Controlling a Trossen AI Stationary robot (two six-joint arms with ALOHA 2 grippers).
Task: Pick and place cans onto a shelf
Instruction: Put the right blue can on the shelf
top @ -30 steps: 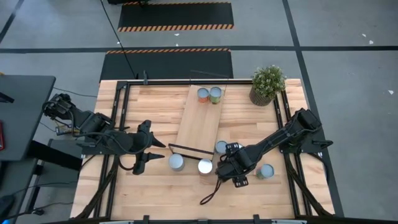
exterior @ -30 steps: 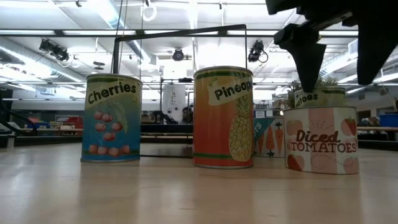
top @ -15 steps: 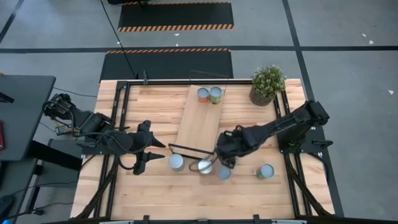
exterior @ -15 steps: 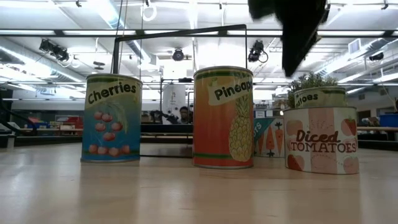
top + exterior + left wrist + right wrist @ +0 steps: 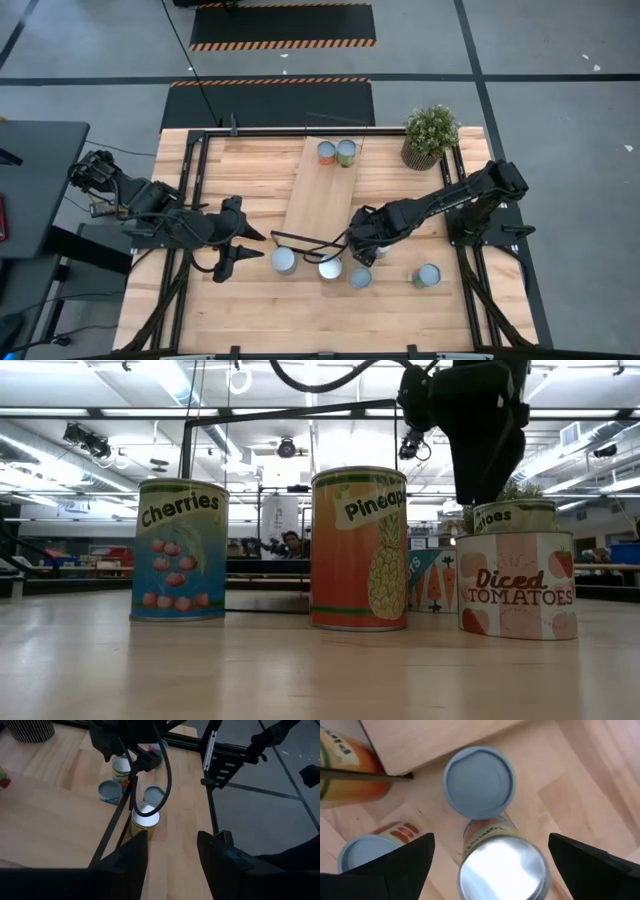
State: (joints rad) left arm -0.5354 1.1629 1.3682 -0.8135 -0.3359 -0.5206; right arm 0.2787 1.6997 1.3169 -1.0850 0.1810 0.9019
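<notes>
**Two cans shelved, six still on the table**

The right gripper (image 5: 485, 860) hangs spread open and empty over a silver-topped can (image 5: 502, 870), a blue-topped can (image 5: 479, 781) just beyond. Farther off, two cans (image 5: 337, 153) stand on the shelf (image 5: 322, 195). The shelf's black frame (image 5: 305, 240) crowds the pick. The left gripper (image 5: 172, 847) waits open nearby.

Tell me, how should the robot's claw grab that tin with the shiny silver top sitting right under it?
From straight above, with the open right gripper closing on the round sides just below the rim of the silver-topped can. It stands upright, so the curved wall is the only real hold. The blue-topped can crowds one side, so the fingers probably fit best across the other.
</notes>
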